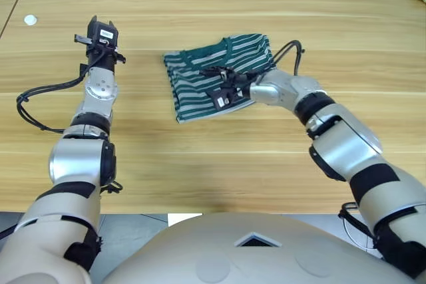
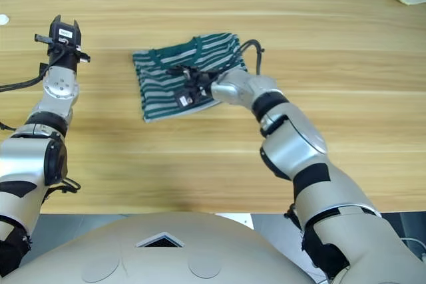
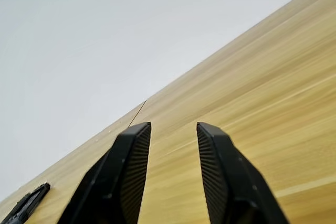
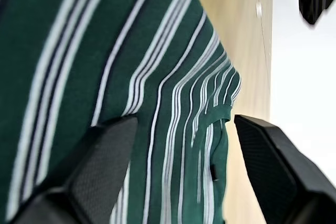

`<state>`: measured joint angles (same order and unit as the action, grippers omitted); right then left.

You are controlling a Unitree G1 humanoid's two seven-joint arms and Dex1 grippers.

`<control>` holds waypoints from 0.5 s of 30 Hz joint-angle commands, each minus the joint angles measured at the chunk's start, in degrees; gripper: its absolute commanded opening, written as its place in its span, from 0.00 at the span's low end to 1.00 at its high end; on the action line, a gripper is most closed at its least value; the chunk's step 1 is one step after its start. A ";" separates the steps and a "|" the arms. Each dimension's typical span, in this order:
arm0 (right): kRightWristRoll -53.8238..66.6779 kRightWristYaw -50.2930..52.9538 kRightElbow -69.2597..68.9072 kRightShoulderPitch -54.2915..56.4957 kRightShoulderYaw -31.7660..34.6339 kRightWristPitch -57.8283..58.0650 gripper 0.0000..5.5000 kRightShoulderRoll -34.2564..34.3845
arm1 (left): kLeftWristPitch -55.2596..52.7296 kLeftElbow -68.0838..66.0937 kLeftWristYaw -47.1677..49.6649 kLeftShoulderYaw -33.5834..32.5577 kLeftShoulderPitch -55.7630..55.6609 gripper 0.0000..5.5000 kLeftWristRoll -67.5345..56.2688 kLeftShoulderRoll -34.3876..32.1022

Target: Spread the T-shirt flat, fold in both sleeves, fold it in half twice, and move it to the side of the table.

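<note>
At the upper left of the frame my left gripper (image 1: 102, 28) hangs over the wooden table (image 1: 279, 157), jaws parted with nothing between them. The folded green striped T-shirt (image 1: 190, 94) lies at the middle. My right gripper (image 1: 214, 72) sits low over it from the right, jaws spread wide across the fabric and clamping nothing.

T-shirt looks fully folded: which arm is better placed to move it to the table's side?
Right, probably. The right gripper is open directly over the folded T-shirt, its fingers either side of the striped cloth. The left gripper is open above bare table, well apart from the shirt.
</note>
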<state>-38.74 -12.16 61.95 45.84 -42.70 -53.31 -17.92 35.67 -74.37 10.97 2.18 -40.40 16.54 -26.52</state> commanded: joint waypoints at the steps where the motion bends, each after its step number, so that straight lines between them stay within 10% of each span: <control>1: 11.04 -14.17 -17.29 -22.75 3.53 -2.84 0.62 -24.20 | 2.50 1.73 -1.26 5.21 -2.80 0.29 5.13 -0.37; 7: 30.36 -11.45 -30.07 -31.32 18.48 2.85 0.62 -29.45 | 5.79 2.86 -1.24 12.85 -4.10 0.29 12.72 0.41; 15: 68.49 -18.77 -35.30 -25.26 33.86 11.77 0.62 -10.71 | 12.35 1.86 -4.83 20.65 -8.87 0.29 17.35 9.29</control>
<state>24.58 -29.94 27.22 18.13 -12.58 -45.50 -31.66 46.38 -72.13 7.94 20.96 -46.42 32.42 -20.68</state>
